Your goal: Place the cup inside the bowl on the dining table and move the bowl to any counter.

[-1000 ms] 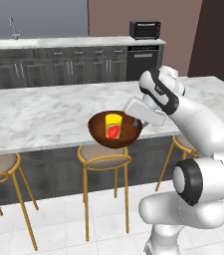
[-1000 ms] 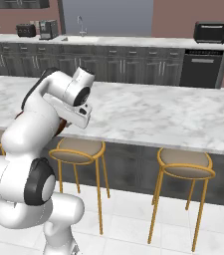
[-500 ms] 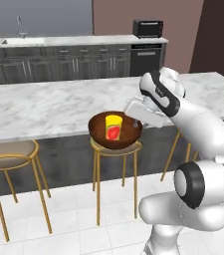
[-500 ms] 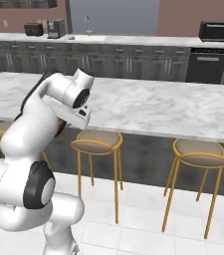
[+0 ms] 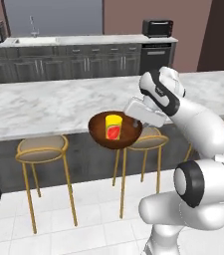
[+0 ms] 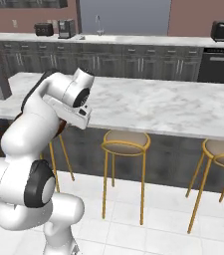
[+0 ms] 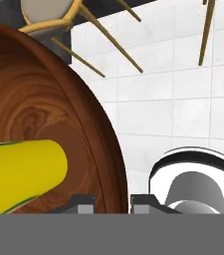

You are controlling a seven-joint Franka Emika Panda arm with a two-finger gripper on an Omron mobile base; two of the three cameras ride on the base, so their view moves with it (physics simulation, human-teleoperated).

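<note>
A: Status?
B: Small yellow cylindrical cup [image 5: 113, 126] sat inside the round dark wooden bowl [image 5: 96, 130]; two-finger gripper [image 5: 135, 121] nearly closed, pinching its rim; bowl was airborne, off the marble dining table [image 5: 44, 107].
A: Remaining?
B: Setting it on the wall counter [image 5: 83, 40].

The arm bends forward at chest height, its hand [image 5: 135, 121] narrowly closed, fingers [image 7: 83, 204] angled downward.

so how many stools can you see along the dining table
3 in the right base view: one stool just right of the arm, one further right, and one mostly hidden behind the arm. More may be hidden out of frame.
</note>
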